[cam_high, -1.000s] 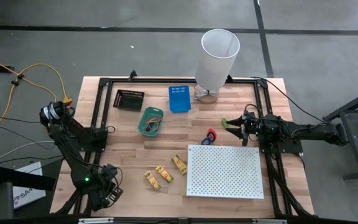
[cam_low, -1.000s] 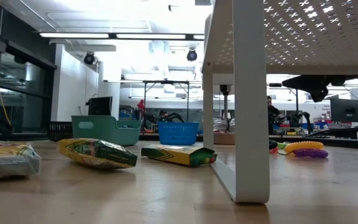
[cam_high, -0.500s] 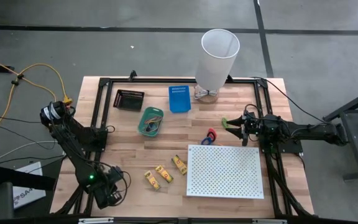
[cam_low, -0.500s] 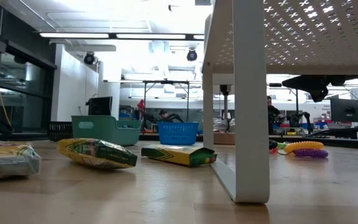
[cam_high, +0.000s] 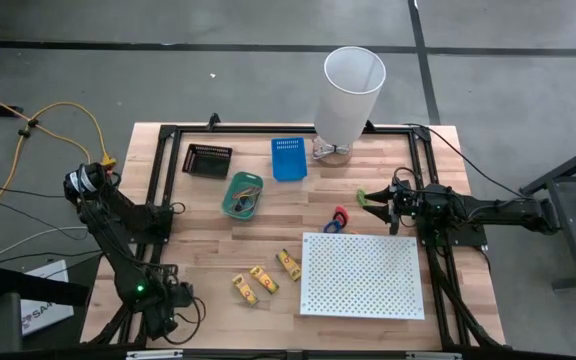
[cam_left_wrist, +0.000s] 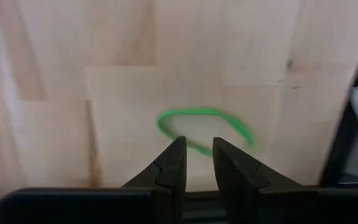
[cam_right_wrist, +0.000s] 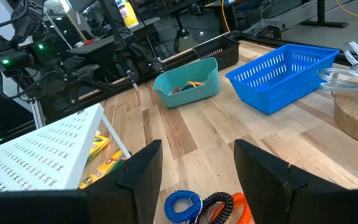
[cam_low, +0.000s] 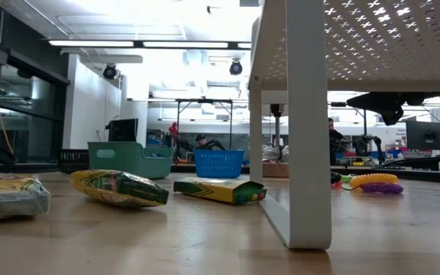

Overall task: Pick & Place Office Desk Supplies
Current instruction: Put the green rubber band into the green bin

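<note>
Left tool (cam_left_wrist: 196, 163) now over green band (cam_left_wrist: 204, 127)

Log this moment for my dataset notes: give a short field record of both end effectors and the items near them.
left end effector: front-left table corner, fingers slightly apart, over a green rubber band, not gripping it
right end effector: open, right side of the table, empty
crayon packs: three, left of the white perforated board
teal bin: holds bands
</note>
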Available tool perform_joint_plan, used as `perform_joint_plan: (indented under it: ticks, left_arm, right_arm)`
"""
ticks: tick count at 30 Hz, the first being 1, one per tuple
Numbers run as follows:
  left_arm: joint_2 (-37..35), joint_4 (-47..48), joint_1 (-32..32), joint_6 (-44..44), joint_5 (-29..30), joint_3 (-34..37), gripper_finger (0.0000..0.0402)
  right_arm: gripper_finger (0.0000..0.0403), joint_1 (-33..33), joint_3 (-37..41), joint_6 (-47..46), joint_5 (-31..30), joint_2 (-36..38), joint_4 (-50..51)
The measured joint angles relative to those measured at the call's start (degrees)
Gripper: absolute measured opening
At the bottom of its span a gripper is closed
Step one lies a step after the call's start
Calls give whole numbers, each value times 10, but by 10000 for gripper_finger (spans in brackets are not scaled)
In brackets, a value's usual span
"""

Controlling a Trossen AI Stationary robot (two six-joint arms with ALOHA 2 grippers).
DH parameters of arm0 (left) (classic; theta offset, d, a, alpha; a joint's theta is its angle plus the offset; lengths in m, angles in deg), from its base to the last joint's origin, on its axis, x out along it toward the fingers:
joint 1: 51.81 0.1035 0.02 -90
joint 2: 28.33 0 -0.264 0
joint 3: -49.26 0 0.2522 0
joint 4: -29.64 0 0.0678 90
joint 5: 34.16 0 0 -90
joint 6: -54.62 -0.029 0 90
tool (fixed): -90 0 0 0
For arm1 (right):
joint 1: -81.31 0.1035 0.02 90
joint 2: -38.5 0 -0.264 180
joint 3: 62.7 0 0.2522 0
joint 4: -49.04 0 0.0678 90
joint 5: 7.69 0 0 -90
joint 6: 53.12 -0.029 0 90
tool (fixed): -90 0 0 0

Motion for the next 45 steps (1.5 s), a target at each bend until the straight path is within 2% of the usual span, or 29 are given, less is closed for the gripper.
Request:
perform_joint_plan:
  ticks: [4,8,14,35,45]
  left_arm:
    - [0,29,-13,-7,27,0,74]
    - [0,36,-18,13,29,0,74]
    - [19,34,-17,-2,38,2,74]
    - [45,11,-16,4,49,2,74]
    - [72,-3,-16,-1,37,2,74]
  right_arm:
    - [188,0,0,0,0,0,0]
    - [188,0,0,0,0,0,0]
    - [188,0,0,0,0,0,0]
    - [188,0,0,0,0,0,0]
    - [188,0,0,0,0,0,0]
